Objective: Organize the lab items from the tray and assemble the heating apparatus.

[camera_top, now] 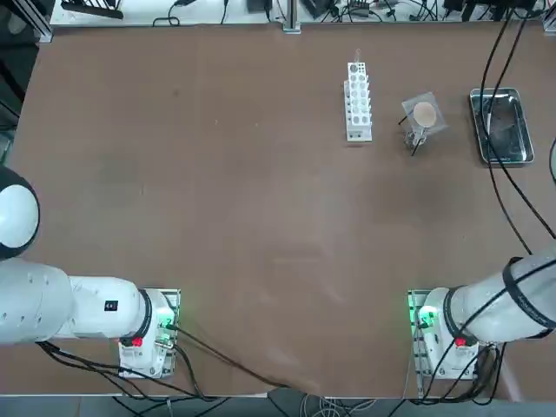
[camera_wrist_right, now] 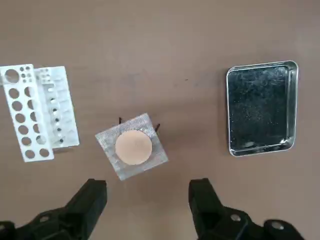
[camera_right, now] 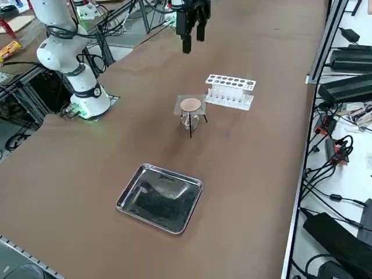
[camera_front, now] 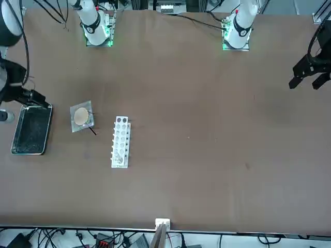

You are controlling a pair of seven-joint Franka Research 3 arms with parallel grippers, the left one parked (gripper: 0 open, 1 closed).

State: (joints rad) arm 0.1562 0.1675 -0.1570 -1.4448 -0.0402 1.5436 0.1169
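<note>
From overhead, the grey square mesh (camera_top: 424, 115) sits on top of the black wire tripod (camera_top: 416, 142), between the white test-tube rack (camera_top: 358, 101) and the shiny metal tray (camera_top: 501, 126) at the far side of the brown table (camera_top: 217, 217); the right arm's fingers are not seen here. From the front, the right gripper (camera_front: 23, 94) hangs at the tray's rim nearest the robot, its fingers hard to make out, with the mesh beside the tray and the rack beyond it. From the right side, the small clear glass burner (camera_right: 190, 121) stands under the mesh, inside the tripod's legs, and the tray lies apart from it; the right gripper is in view near the top. From the wrist, the right gripper (camera_wrist_right: 147, 200) has its two fingers (camera_wrist_right: 91, 197) spread wide with nothing between them. The mesh lies just ahead of the gap between them, the rack off beyond one finger, the tray beyond the other.
</note>
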